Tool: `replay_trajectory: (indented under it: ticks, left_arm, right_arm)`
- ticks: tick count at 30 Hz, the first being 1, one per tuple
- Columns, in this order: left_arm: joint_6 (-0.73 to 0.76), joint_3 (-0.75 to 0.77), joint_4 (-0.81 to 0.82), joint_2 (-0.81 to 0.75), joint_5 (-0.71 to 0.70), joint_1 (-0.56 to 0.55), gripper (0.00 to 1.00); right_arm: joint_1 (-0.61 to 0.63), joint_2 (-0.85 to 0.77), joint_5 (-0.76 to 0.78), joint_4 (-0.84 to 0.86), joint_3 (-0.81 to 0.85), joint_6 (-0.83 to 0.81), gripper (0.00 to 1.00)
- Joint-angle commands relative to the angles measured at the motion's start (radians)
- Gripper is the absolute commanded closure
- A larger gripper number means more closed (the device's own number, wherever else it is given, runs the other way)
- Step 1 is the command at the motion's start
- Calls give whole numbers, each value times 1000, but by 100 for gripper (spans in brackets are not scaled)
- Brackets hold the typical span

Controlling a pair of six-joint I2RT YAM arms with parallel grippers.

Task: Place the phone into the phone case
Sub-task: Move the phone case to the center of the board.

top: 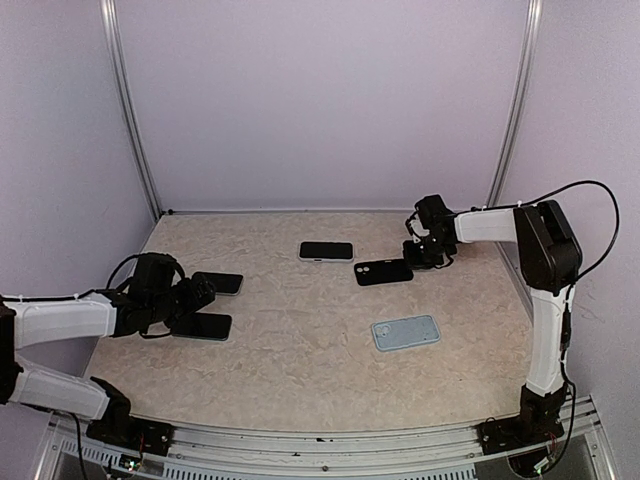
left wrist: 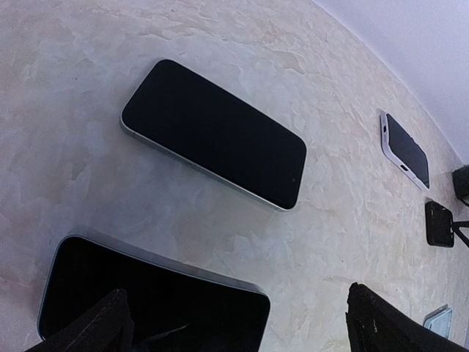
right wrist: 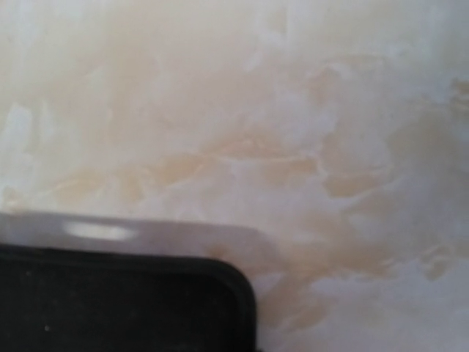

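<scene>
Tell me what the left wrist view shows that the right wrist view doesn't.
Only the left wrist view: the open left hand, a near phone, a far phone, and farther off a white-edged phone and a blue case's corner.
Only the right wrist view: a blurred close-up of the black case's rounded corner, nothing else new.
Both: the black case, tiny in the left wrist view, and the mottled table.

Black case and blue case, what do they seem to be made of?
Black case: probably rubbery plastic, matte, no glare, rounded raised lip. Blue case: likely silicone or plastic, dull pale finish; too small to be sure.
</scene>
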Motion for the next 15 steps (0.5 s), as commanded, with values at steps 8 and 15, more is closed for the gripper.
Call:
replay_trajectory:
  ticks: [8, 15]
  left_arm:
    - [-13, -24, 7, -11, 10, 18, 1]
    - [-19, -29, 15, -9, 20, 19, 1]
  right_arm:
    - [9, 16, 20, 18, -21, 1, 93]
    - [14, 18, 20, 20, -24, 0, 93]
